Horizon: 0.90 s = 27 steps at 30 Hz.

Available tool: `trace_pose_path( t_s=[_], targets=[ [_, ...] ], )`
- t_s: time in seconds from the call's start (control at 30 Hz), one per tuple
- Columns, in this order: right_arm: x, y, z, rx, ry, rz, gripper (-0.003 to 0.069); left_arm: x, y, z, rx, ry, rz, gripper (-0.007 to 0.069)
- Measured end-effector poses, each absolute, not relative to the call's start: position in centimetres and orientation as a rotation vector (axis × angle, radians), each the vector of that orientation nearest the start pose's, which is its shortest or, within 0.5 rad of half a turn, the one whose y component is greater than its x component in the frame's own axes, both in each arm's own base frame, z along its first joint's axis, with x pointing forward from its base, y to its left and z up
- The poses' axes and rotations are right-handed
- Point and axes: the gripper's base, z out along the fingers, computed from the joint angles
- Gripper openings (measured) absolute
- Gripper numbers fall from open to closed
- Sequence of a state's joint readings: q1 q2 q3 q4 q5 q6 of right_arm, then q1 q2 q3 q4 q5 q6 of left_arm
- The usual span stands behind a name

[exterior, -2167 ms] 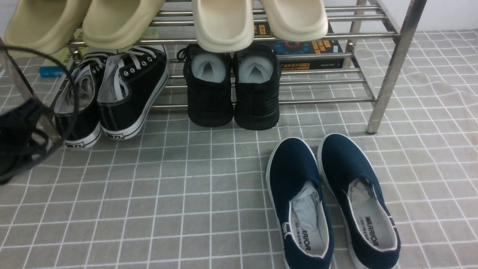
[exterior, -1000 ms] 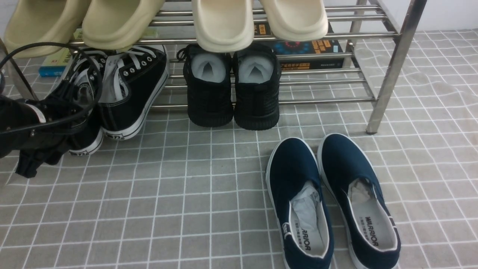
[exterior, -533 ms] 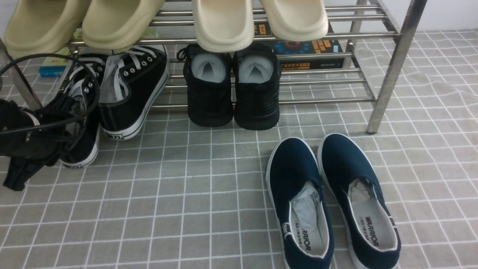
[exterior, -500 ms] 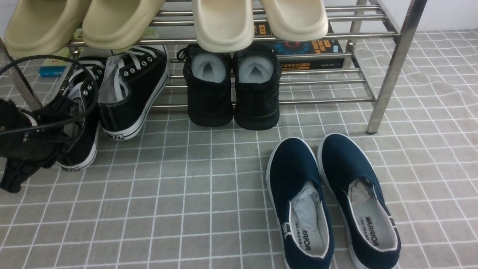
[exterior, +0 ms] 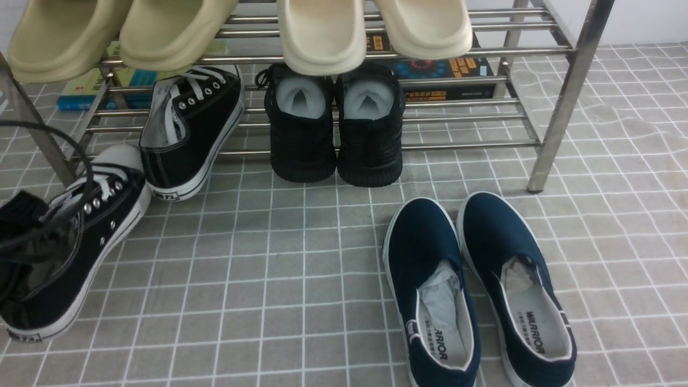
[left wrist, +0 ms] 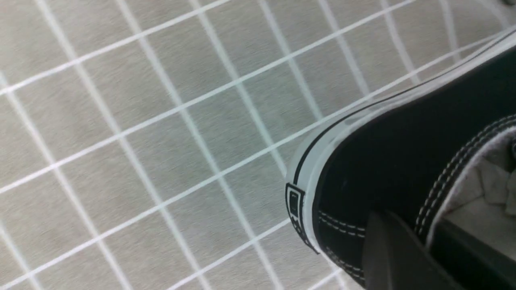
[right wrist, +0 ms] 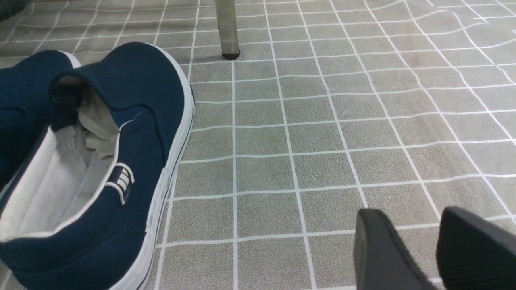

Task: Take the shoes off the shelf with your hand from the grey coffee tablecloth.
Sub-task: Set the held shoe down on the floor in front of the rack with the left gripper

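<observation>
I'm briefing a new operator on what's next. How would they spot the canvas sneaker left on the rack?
Find the steel shelf at the back of the grey checked cloth; look at its lower tier, left end. The sneaker sits there, heel forward. White laces, metal eyelets and white sole set it apart from the all-black knit pair beside it.

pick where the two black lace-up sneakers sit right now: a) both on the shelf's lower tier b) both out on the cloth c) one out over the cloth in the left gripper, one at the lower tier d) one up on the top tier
c: one sneaker hangs just above the grey cloth with the left gripper clamped on its heel collar, while the other sneaker leans on the shelf's lower tier.
</observation>
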<state>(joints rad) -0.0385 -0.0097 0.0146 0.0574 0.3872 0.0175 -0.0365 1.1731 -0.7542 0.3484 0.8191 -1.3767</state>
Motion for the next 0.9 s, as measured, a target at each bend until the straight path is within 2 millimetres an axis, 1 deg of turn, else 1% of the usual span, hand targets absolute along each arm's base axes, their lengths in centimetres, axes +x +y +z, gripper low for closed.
trace_pose_path(
  t_s=[0.17, 0.33, 0.43, 0.5, 0.53, 0.57, 0.6, 0.63, 0.67, 0.7, 0.73, 0.8, 0.83, 0.87, 0.9],
  targets=[
    [5.2, 0.0, 17.4, 0.087, 1.873, 0.042, 0.0239, 20.0, 1.5, 23.6, -1.474, 2.265, -0.008, 0.0051],
    [5.2, 0.0, 17.4, 0.087, 1.873, 0.042, 0.0239, 19.9, 1.4, 23.4, -1.447, 2.288, -0.004, 0.0066],
    [5.2, 0.0, 17.4, 0.087, 1.873, 0.042, 0.0239, 19.9, 1.2, 23.4, -1.374, 2.354, -0.011, 0.0111],
    [5.2, 0.0, 17.4, 0.087, 1.873, 0.042, 0.0239, 19.8, 0.9, 23.3, -1.293, 2.428, -0.027, 0.0172],
    [5.2, 0.0, 17.4, 0.087, 1.873, 0.042, 0.0239, 19.8, 0.8, 23.3, -1.287, 2.436, -0.033, 0.0187],
    [5.2, 0.0, 17.4, 0.087, 1.873, 0.042, 0.0239, 19.8, 0.7, 23.4, -1.232, 2.475, -0.034, 0.0218],
    [5.2, 0.0, 17.4, 0.087, 1.873, 0.042, 0.0239, 20.0, 0.5, 23.8, -1.164, 2.514, -0.044, 0.0276],
    [5.2, 0.0, 17.4, 0.087, 1.873, 0.042, 0.0239, 20.2, 0.4, 24.2, -1.130, 2.525, -0.051, 0.0317],
    [5.2, 0.0, 17.4, 0.087, 1.873, 0.042, 0.0239, 20.5, 0.4, 25.0, -1.082, 2.531, -0.059, 0.0372],
    [5.2, 0.0, 17.4, 0.087, 1.873, 0.042, 0.0239, 20.6, 0.4, 25.1, -1.076, 2.529, -0.061, 0.0372],
    [5.2, 0.0, 17.4, 0.087, 1.873, 0.042, 0.0239, 21.1, 0.3, 26.2, -1.041, 2.508, -0.078, 0.0425],
    [5.2, 0.0, 17.4, 0.087, 1.873, 0.042, 0.0239, 22.0, 0.2, 27.9, -1.002, 2.449, -0.123, 0.0471],
    [5.2, 0.0, 17.4, 0.087, 1.873, 0.042, 0.0239, 22.2, 0.2, 28.2, -0.996, 2.432, -0.137, 0.0477],
    [5.2, 0.0, 17.4, 0.087, 1.873, 0.042, 0.0239, 23.1, 0.1, 29.5, -0.967, 2.364, -0.193, 0.0492],
    [5.2, 0.0, 17.4, 0.087, 1.873, 0.042, 0.0239, 23.8, -0.1, 30.1, -0.947, 2.311, -0.240, 0.0496]
  ],
)
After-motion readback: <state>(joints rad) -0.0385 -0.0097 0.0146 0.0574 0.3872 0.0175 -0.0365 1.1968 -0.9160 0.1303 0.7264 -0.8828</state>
